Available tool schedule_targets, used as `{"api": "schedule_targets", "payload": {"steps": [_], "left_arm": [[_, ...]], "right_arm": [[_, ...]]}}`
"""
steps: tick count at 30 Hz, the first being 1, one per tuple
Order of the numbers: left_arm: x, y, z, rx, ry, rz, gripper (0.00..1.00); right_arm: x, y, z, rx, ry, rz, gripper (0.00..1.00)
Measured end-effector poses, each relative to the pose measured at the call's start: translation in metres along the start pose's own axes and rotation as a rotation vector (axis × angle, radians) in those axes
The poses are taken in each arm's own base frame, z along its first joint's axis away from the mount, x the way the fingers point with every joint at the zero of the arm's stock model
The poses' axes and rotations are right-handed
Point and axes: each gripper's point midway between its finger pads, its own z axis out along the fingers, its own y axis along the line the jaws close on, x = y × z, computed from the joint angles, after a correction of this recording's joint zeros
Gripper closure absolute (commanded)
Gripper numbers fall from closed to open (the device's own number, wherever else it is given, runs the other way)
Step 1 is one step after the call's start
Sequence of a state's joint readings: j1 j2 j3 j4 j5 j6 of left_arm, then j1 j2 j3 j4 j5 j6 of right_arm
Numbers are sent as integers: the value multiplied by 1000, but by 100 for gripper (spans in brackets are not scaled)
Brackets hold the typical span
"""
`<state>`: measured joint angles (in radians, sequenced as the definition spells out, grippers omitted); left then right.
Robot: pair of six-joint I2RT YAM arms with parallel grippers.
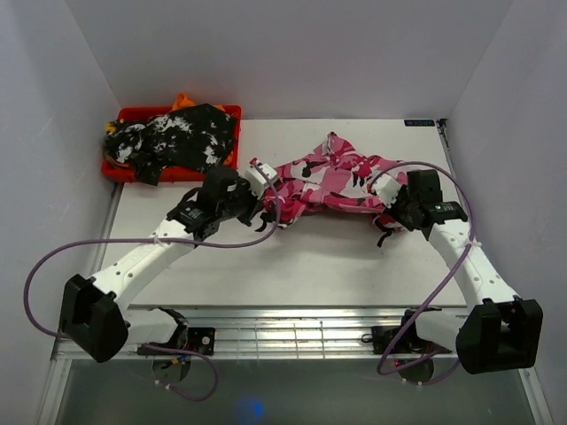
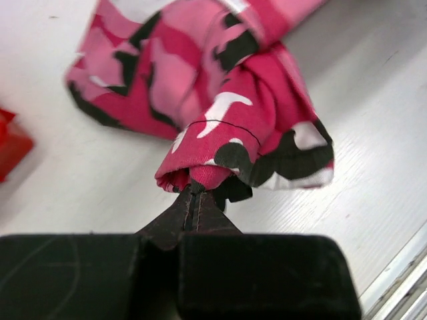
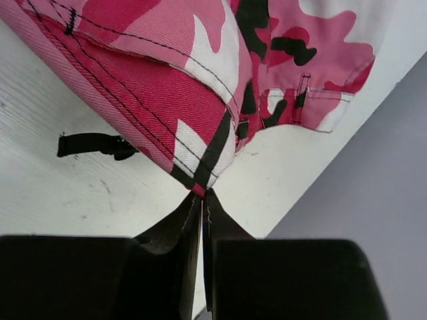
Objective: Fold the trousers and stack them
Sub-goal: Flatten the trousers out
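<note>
The trousers (image 1: 330, 181), a pink, white and black camouflage pair, lie crumpled across the middle of the white table (image 1: 301, 261), between the two arms. The left gripper (image 2: 193, 191) is clenched on a bunched, rolled fold of the cloth at the left end of the pair. The right gripper (image 3: 202, 194) is clenched on a stitched corner at the right end. A short black strap (image 3: 93, 145) hangs from the trousers just beside this corner. At the far left corner a red tray (image 1: 124, 113) holds the black-and-white mottled garment (image 1: 182, 137), apart from the pink pair.
</note>
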<state>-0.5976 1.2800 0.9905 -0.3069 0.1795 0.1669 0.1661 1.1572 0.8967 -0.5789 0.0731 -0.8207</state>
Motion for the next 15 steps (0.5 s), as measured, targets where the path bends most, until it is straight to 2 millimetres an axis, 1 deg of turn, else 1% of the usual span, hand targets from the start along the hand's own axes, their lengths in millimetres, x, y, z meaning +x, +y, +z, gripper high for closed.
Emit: {"api": "schedule_targets", "payload": {"steps": [2, 6, 7, 11, 13, 15], "left_arm": [[3, 14, -21, -42, 14, 53, 100], [18, 50, -61, -147, 70, 147, 100], [26, 64, -75, -192, 89, 172, 100], [54, 96, -119, -329, 158, 260, 100], [72, 104, -139, -386, 198, 322, 100], [84, 111, -155, -439, 232, 381, 100]], "right_arm": [[13, -9, -4, 12, 24, -19, 92], [46, -23, -10, 7, 84, -38, 92], [55, -26, -12, 6, 100, -38, 92], [94, -37, -21, 15, 173, -32, 92], [107, -41, -25, 20, 202, -24, 92], [115, -43, -27, 23, 216, -19, 92]]}}
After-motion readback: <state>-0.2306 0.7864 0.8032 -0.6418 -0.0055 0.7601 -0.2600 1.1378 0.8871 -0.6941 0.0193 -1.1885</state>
